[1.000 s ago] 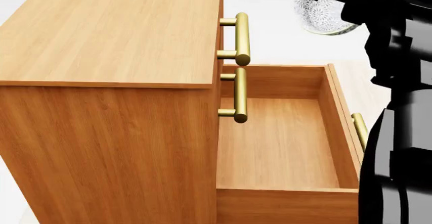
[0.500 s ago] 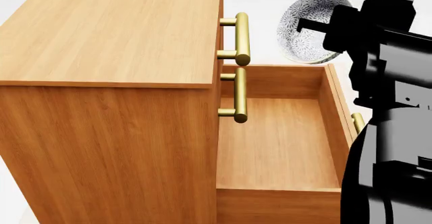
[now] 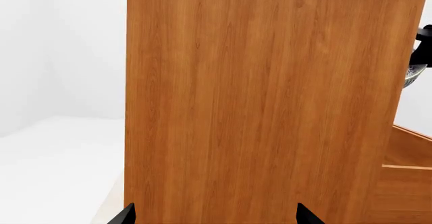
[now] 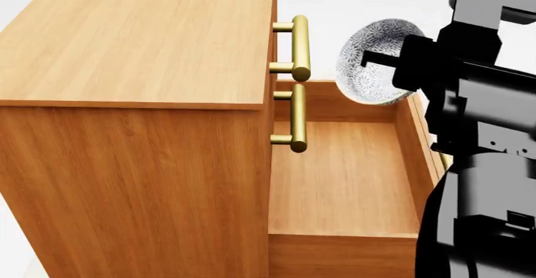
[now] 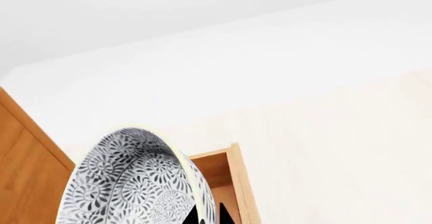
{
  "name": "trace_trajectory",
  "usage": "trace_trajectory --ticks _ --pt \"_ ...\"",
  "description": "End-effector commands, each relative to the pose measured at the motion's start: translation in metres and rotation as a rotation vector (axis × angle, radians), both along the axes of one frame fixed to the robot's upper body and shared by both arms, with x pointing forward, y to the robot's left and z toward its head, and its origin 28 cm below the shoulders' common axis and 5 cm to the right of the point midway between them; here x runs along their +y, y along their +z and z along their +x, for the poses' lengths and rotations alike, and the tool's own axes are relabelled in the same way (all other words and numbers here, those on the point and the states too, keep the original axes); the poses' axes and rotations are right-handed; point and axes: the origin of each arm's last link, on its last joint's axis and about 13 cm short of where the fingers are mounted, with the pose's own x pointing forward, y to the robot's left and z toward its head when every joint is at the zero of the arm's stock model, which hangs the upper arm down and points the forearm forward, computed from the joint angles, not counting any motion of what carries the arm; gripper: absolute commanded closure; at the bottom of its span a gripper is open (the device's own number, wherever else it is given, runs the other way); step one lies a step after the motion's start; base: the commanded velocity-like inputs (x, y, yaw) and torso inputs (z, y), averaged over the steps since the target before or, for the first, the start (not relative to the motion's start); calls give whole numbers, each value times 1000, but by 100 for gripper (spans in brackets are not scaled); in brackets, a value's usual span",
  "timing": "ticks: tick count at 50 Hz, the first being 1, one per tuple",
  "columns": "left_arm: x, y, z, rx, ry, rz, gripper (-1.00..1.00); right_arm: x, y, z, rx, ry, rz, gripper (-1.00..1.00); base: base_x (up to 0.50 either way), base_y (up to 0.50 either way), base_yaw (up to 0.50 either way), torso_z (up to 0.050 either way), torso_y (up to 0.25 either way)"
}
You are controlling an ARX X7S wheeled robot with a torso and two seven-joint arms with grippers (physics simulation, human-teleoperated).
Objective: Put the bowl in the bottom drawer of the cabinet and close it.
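Observation:
The patterned white bowl (image 4: pixel 368 64) hangs tilted on its side above the far right corner of the open bottom drawer (image 4: pixel 343 171). My right gripper (image 4: pixel 378 59) is shut on its rim. In the right wrist view the bowl (image 5: pixel 128 183) fills the lower left, with the gripper (image 5: pixel 208 217) pinching its rim and the drawer (image 5: pixel 223 171) below. The orange-brown cabinet (image 4: pixel 134 46) stands at the left. My left gripper (image 3: pixel 214 216) is open, facing the cabinet's side wall (image 3: pixel 263 102); a sliver of the bowl (image 3: pixel 413 76) shows past it.
Brass handles of the two upper drawers (image 4: pixel 300 46) (image 4: pixel 298 118) jut out over the open drawer's left side. My black right arm (image 4: pixel 481 184) covers the drawer's front right. The pale floor (image 5: pixel 337 107) lies around the cabinet.
My right gripper has carried the bowl left and downward, from beyond the drawer's far right corner to just above it. The drawer and cabinet have not moved.

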Motion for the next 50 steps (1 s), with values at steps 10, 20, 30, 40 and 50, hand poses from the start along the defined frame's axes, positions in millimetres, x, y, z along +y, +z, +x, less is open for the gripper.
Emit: trace_trajectory --ticks 10,20,30,40,50 --pt "0 0 0 0 -1 0 -100 3 -11 -1 21 18 16 100 0 0 0 0 0" --pt "0 1 0 -1 -1 0 -100 3 -15 -1 32 19 12 100 0 0 0 0 1" --pt "0 0 0 0 -1 -3 -100 4 -22 -2 45 23 10 100 0 0 0 0 0" --pt "0 0 0 -1 -1 -1 -100 5 -27 -2 54 31 6 100 0 0 0 0 0" --pt "0 -1 0 -2 -1 3 -100 5 -33 -3 68 32 -6 100 0 0 0 0 1"
